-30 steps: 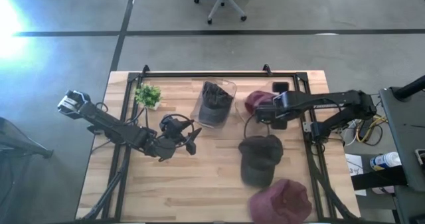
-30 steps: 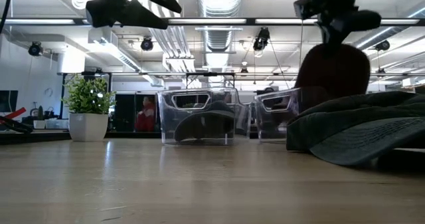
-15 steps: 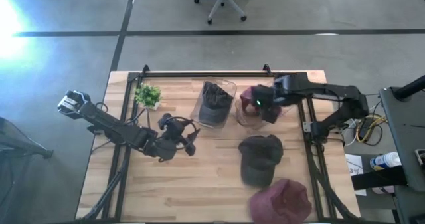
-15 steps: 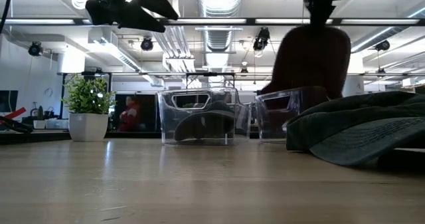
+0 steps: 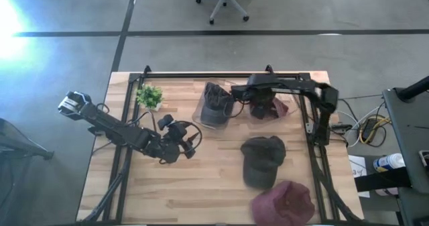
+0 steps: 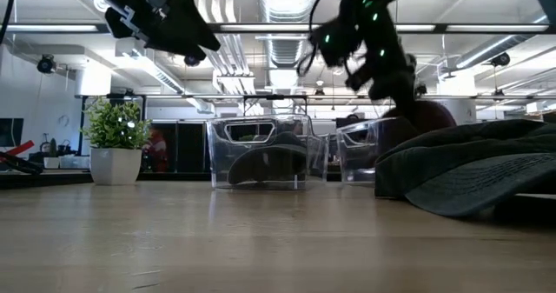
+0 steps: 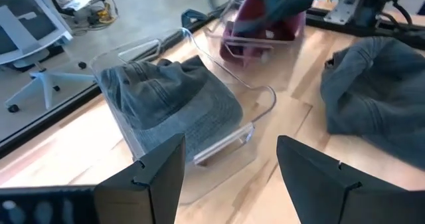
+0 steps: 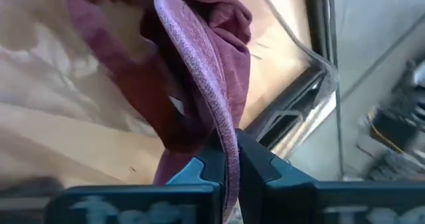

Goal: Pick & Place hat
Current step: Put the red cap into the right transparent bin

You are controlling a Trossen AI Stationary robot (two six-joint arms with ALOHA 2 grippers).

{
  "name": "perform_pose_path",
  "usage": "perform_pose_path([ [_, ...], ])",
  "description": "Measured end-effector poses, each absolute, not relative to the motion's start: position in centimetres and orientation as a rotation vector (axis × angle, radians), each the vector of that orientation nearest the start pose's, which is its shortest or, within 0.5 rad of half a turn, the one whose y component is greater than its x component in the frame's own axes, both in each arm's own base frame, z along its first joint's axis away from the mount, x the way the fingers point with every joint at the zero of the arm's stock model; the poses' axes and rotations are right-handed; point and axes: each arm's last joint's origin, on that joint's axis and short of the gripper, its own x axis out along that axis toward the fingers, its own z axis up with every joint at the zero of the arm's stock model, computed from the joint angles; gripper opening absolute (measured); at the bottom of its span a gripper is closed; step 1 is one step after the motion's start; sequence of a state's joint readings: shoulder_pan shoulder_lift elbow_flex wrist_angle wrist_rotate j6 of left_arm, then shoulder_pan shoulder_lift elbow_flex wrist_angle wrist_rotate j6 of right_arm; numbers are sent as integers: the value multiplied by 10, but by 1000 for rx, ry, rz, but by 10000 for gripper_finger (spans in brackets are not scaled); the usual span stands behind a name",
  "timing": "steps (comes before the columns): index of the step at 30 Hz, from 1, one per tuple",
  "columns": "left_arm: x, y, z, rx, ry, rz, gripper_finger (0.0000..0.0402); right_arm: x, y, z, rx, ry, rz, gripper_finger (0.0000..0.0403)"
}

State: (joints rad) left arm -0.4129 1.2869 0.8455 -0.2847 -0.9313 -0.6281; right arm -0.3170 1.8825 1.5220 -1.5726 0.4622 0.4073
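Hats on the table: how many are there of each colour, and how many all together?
Grey hats: 2, one in the clear bin and one loose on the wood.
Maroon hats: 2, one pinched by the right gripper over the second bin, one at the table's front edge.
Total: 4 hats.

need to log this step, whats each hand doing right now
Left hand: open, holding nothing, facing the clear bin with the grey hat.
Right hand: closed on the brim of the maroon hat, over the second clear bin.
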Motion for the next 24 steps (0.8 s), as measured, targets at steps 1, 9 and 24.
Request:
perform_pose_path([
  [1, 244, -82, 250, -141, 395, 639, 231, 301, -113, 230, 93, 1837, -918, 12],
  [9, 245, -82, 249, -150, 414, 609, 231, 311, -117, 201, 65, 1885, -1047, 13],
  [24, 245, -84, 248, -144, 443, 568, 231, 314, -105, 233, 289, 1585, -1050, 111],
])
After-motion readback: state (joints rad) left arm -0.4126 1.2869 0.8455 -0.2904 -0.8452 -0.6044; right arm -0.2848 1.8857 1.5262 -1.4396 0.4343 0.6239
